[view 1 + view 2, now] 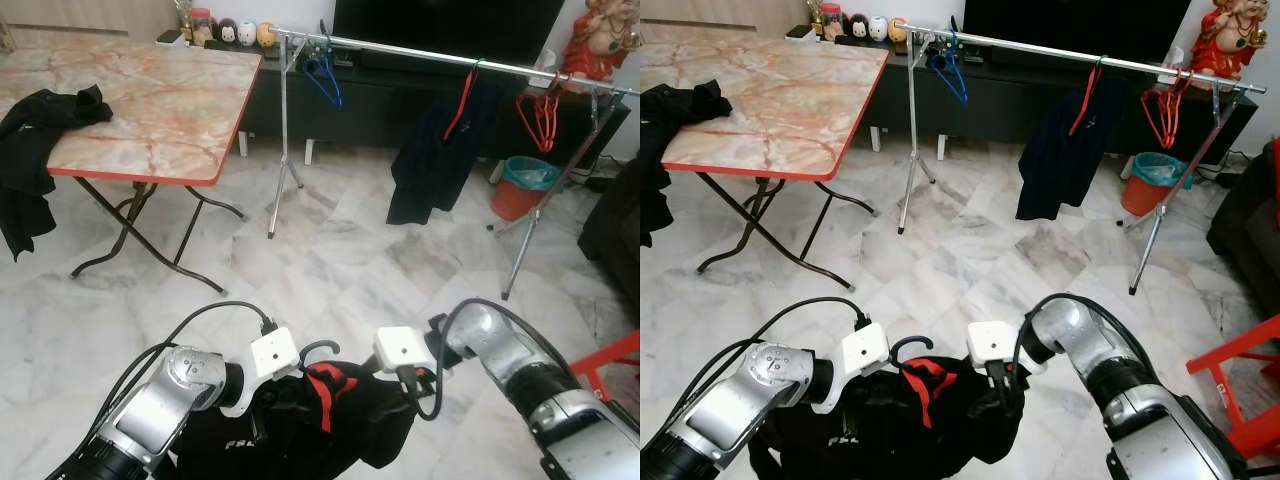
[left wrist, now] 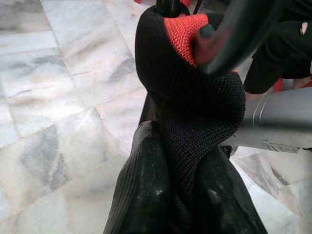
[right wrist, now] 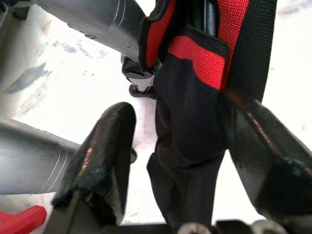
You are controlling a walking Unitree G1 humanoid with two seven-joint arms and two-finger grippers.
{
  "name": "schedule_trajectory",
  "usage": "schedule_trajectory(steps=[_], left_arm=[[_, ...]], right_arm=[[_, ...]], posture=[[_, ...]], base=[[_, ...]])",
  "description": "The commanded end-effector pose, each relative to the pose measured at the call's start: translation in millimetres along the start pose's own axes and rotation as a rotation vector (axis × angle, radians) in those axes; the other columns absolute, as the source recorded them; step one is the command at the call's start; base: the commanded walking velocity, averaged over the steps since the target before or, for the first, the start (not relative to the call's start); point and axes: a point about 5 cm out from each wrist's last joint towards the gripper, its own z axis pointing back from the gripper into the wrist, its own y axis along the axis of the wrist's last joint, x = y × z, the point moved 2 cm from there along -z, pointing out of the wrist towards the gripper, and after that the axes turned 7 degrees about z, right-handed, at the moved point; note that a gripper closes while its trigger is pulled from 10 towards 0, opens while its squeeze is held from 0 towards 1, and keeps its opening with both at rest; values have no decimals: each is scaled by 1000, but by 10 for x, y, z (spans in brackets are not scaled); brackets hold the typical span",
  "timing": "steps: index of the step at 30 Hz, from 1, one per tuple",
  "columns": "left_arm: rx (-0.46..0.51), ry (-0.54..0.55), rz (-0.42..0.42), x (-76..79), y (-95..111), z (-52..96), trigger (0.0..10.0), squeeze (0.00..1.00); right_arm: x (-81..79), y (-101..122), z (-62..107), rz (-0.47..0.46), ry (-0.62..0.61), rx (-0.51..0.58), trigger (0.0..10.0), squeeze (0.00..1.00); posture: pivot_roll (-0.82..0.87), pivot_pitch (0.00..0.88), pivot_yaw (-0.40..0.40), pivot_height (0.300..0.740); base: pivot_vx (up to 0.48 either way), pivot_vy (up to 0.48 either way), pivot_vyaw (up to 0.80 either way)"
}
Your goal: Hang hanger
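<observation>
Left gripper [image 2: 187, 200] — pinching garment [image 1: 330, 415]

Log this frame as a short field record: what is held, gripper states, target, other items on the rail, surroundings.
held item: black and red garment on a hanger, hook sticking up
left gripper: shut on the garment's fabric
right gripper: fingers spread around the garment, not clamped
target: clothes rail, across the floor ahead
on rail: blue hanger, dark garment on a red hanger, red hangers
surroundings: marble-top table with black clothing, red bin with a teal liner
</observation>
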Motion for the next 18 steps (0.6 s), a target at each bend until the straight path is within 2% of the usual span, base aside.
schedule_trajectory(steps=[1,5,11,14,15,16,18], left_arm=[[15,41,-5,-60,1,45,0,0],[18,87,17,-126,-55,94,0,0],[19,101,35,-136,-110,111,0,0],[38,124,34,-152,-95,98,0,0],[51,145,46,-176,-91,98,0,0],[61,166,53,-197,-91,101,0,0],[87,258,66,-294,-107,118,0,0]], right_arm=[[25,-31,126,-17,-54,2,10000,1000],[48,-41,219,-49,-121,42,10000,1000],[94,26,221,-47,-206,116,10000,1000],[267,117,240,-62,-378,182,10000,1000],[302,131,248,-63,-422,194,10000,659],[339,131,261,-74,-473,202,10000,0],[420,116,304,-107,-619,226,10000,0]], posture=[[174,0,-77,740],[171,0,-74,740],[162,0,-70,740],[164,0,-71,740],[164,0,-71,740],[162,0,-72,740],[159,0,-71,740]], base=[[0,0,0],[0,0,0],[0,0,0],[0,0,0],[0,0,0],[0,0,0],[0,0,0]])
